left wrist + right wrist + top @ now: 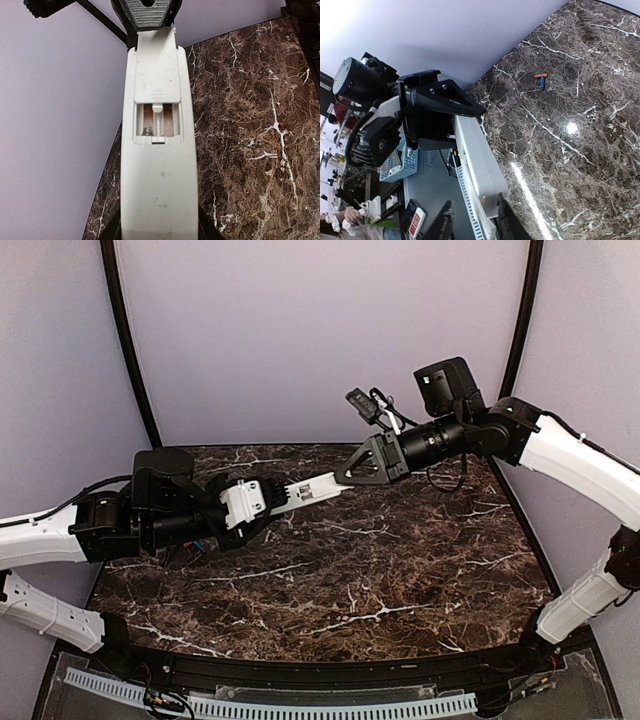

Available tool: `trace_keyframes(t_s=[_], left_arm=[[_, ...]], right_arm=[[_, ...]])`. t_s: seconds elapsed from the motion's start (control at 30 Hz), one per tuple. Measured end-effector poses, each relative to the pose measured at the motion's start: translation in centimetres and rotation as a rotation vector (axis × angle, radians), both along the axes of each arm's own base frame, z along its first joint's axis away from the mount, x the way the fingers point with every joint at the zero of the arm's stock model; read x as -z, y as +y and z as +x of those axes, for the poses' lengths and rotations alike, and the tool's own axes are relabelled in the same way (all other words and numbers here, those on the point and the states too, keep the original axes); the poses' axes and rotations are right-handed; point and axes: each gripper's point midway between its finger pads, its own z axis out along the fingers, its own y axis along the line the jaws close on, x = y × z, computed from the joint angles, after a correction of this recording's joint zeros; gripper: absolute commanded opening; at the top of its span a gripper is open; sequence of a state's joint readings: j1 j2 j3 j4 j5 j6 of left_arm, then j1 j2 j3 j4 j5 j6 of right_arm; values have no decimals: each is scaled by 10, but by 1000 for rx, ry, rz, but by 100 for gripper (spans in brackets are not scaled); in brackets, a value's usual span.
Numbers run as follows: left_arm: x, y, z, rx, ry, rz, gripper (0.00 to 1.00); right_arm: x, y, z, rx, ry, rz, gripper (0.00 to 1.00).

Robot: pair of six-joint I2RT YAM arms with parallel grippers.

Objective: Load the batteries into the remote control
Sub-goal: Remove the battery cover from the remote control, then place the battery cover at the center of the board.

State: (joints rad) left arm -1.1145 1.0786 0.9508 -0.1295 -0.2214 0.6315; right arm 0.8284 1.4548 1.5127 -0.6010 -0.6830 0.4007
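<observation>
Meeting midair, left claw (266,506) clamps the remote control and right claw (348,476) closes on it.

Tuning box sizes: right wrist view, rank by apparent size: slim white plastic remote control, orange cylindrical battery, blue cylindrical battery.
1. The slim white plastic remote control, also nearest the camera.
2. Alike, unranked: orange cylindrical battery, blue cylindrical battery.

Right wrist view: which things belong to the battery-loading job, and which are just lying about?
Job: remote control; batteries, loose on the table.
Lying about: blue basket, off the table.
</observation>
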Motion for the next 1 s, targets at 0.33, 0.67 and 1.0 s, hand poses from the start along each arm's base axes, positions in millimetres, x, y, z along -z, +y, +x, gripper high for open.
trace_keyframes(t_s=[0.33, 0.67, 1.0], left_arm=[[0, 2, 2, -10, -1, 1, 0], [11, 7, 10, -42, 21, 38, 0], [50, 20, 22, -126, 145, 121, 0]], right_arm=[[-2, 0, -5, -9, 60, 15, 0], [-10, 2, -14, -64, 78, 51, 0], [-21, -26, 44, 268, -189, -93, 0]])
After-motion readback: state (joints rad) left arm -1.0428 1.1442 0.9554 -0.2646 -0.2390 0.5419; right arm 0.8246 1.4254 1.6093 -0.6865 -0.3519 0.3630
